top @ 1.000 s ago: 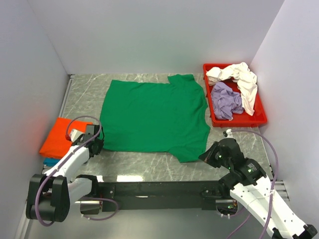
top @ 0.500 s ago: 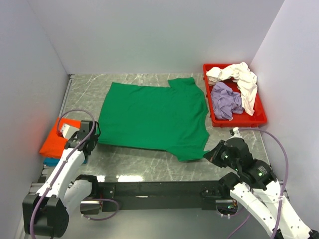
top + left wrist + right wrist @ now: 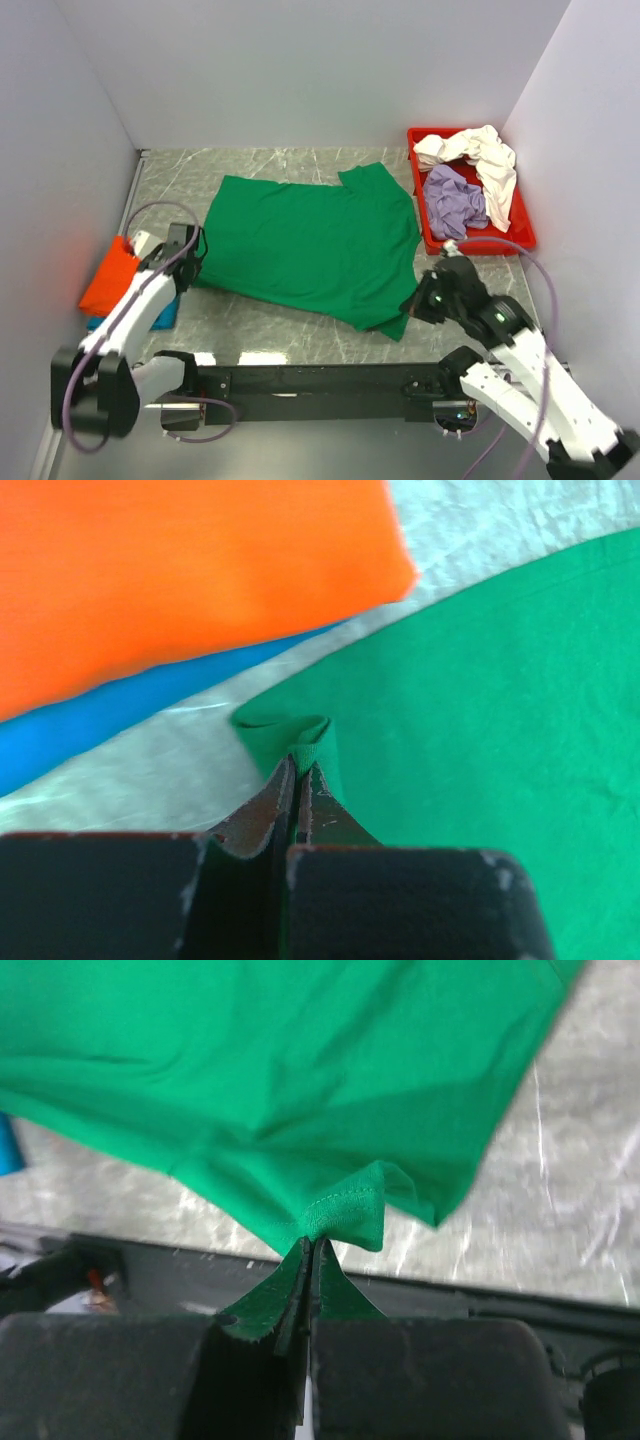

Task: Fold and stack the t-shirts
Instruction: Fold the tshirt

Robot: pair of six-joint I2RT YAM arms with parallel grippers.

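Observation:
The bright green t-shirt (image 3: 310, 245) lies spread on the marble table, tilted. My left gripper (image 3: 192, 262) is shut on its near left hem corner (image 3: 300, 742). My right gripper (image 3: 412, 305) is shut on its near sleeve's end, lifted a little off the table. An orange t-shirt (image 3: 108, 278) lies folded on a teal one (image 3: 165, 312) at the left; they also show in the left wrist view, orange (image 3: 180, 575) over teal (image 3: 90, 730). A cream-white t-shirt (image 3: 485, 160) and a lavender t-shirt (image 3: 455, 200) lie crumpled in the red tray (image 3: 478, 243).
White walls close in the table at the back and both sides. The black rail (image 3: 310, 378) with the arm bases runs along the near edge, also seen under the right gripper (image 3: 150, 1260).
Both grippers have pulled the green shirt's near side; the left corner moved back and up the table, the near sleeve rose a little, so the shirt now lies skewed. The orange stack is partly covered by the left arm.

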